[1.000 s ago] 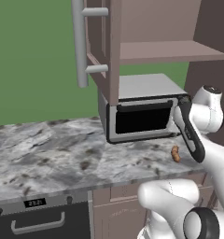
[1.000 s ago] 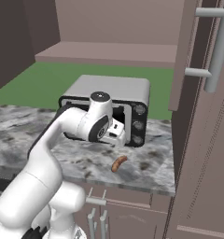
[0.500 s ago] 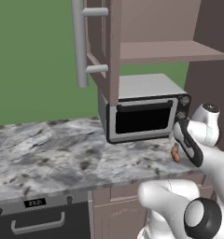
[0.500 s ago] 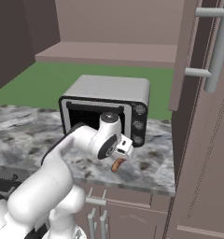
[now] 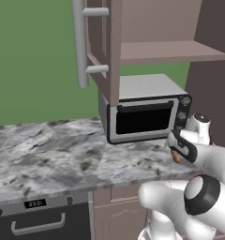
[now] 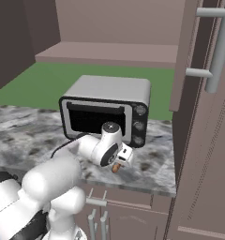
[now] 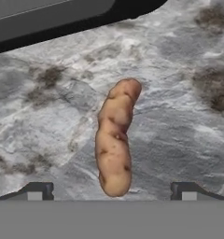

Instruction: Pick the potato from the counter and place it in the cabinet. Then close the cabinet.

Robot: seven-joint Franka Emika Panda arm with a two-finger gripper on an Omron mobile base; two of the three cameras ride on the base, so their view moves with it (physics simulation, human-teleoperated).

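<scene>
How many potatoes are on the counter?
1. The potato lies on the counter in front of the toaster oven, right under the open gripper. No other is hidden behind the arm.

A silver toaster oven [image 5: 145,112] with a black window stands on the bench under my open wall unit, door shut; three dark knobs [image 6: 139,124] run in a column down its right front. Its dark lower edge [image 7: 62,21] runs across the top of my hand view. Green wall [image 5: 34,61] behind. A black appliance front [image 5: 39,222] with a small display and a grey handle sits below the bench edge, lower left.
</scene>
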